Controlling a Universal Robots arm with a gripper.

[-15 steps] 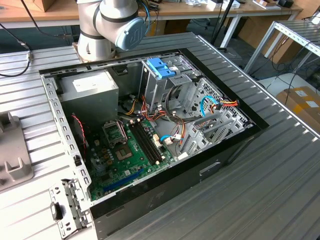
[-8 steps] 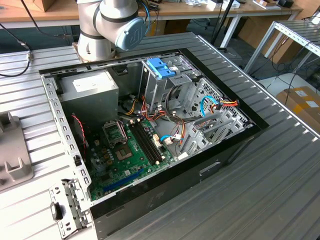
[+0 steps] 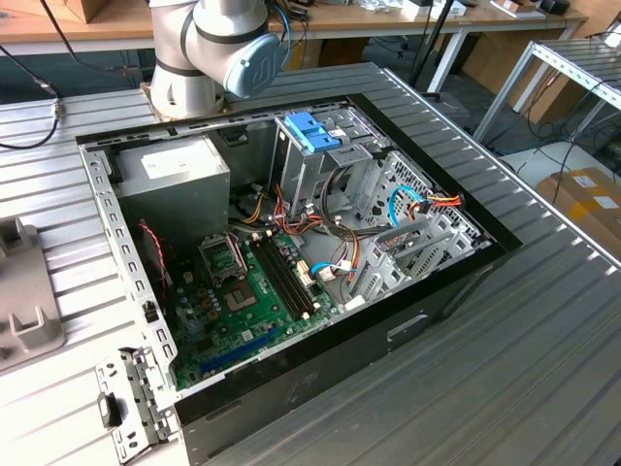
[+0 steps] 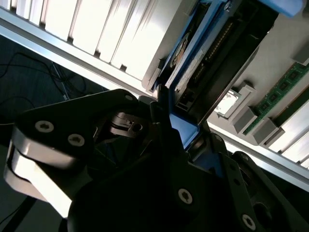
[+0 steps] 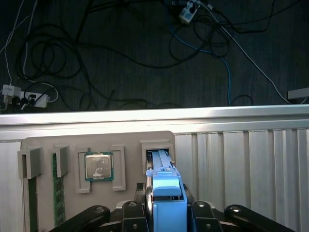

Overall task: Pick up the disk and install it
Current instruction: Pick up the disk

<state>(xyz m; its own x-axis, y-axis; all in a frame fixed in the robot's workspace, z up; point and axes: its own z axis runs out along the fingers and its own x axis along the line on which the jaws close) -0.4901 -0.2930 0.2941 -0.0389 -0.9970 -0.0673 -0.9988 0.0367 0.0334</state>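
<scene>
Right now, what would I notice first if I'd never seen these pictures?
The open computer case sits on the metal table, its green board and coloured wires bare. In the first wrist view, the gripper clasps the blue-edged disk, standing in a slot of a grey tray beside a chip.

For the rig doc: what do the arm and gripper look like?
The arm: silver-grey cylindrical joints, blue-grey round cap with a pale logo. The gripper: black jointed linkages with silvery round screw heads; one pale grey link in the second wrist view.
</scene>
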